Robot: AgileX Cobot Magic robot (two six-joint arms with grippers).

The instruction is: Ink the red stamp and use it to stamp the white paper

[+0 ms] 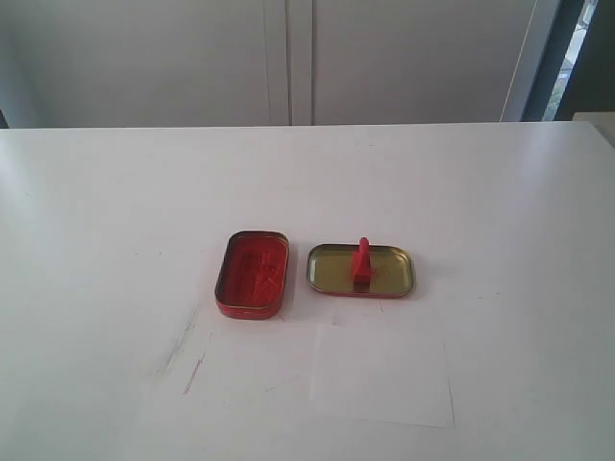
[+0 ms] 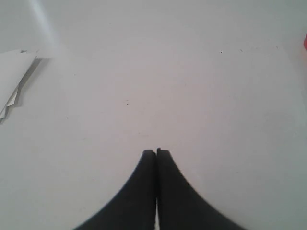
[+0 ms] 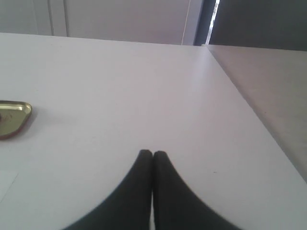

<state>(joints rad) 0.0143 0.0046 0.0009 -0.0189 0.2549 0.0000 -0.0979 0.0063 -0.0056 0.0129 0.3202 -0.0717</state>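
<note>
Both arms point out over bare stretches of the white surface. Only their dark tips show, each in its own wrist view, and the exterior view does not take them in. The left claw has its two fingers pressed flat together with nothing between them. The right claw is closed the same way, empty, and faces the surface's side edge. The red stamp stands upright on its block inside the gold-lined lid, just beside the open red ink tin. The white paper lies flat just in front of the lid, its edges faint against the surface. The right wrist view cuts the lid down to one rounded corner. The left wrist view catches a red sliver at its border, too little to identify.
</note>
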